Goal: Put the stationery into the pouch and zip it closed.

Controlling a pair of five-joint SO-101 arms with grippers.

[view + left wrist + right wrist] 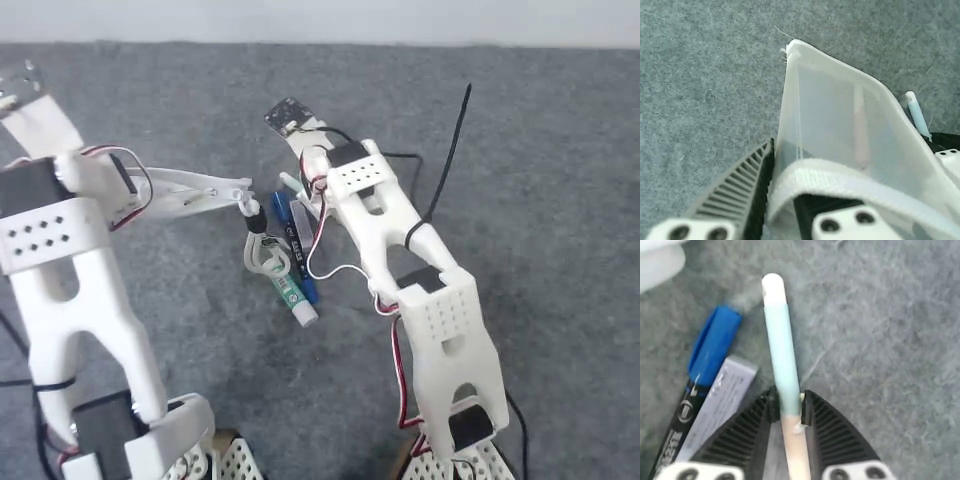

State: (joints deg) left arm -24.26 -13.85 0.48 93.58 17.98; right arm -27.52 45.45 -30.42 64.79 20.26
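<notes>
High view first: the grey table (540, 200) spreads under everything. The left arm (70, 290) comes in from the lower left of the frame, and the right arm (420, 290) climbs from the lower right toward the centre. Left of centre sits the translucent mesh pouch (262, 255). The left claw (255, 215) is closed down on it, and the left wrist view shows the pouch's white rim band pinched between the dark fingers (740, 200). The rest of the pouch stretches away from the claw toward the top of that frame. Just right of the pouch in the high view lies a blue-capped marker (290, 225), flat on the table. A green-and-white stick (292, 292) lies against its lower end. Over to the right wrist view now. The right claw (789, 400) is clamped tight around a pale teal pen (780, 335) with its white tip pointing to the top of the frame. The marker lies just beside the pen at lower left.
</notes>
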